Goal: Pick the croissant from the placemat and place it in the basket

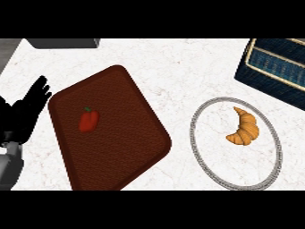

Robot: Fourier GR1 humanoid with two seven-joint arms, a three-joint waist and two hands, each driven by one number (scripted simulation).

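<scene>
The golden croissant [243, 128] lies on a round white placemat [193, 134] with a grey rim, right of centre. It is not on the brown tray [121, 143], which sits at centre left and carries a small red pepper [88, 120]. A dark blue woven basket [273, 91] with a pale rim stands at the upper right, just beyond the placemat. My left hand [16, 114] shows at the left edge, open with fingers up, resting beside the tray and holding nothing. The right hand does not show.
A grey box-like object [65, 43] sits at the counter's far edge, upper left. The white marble counter ends at a grey strip along the far left.
</scene>
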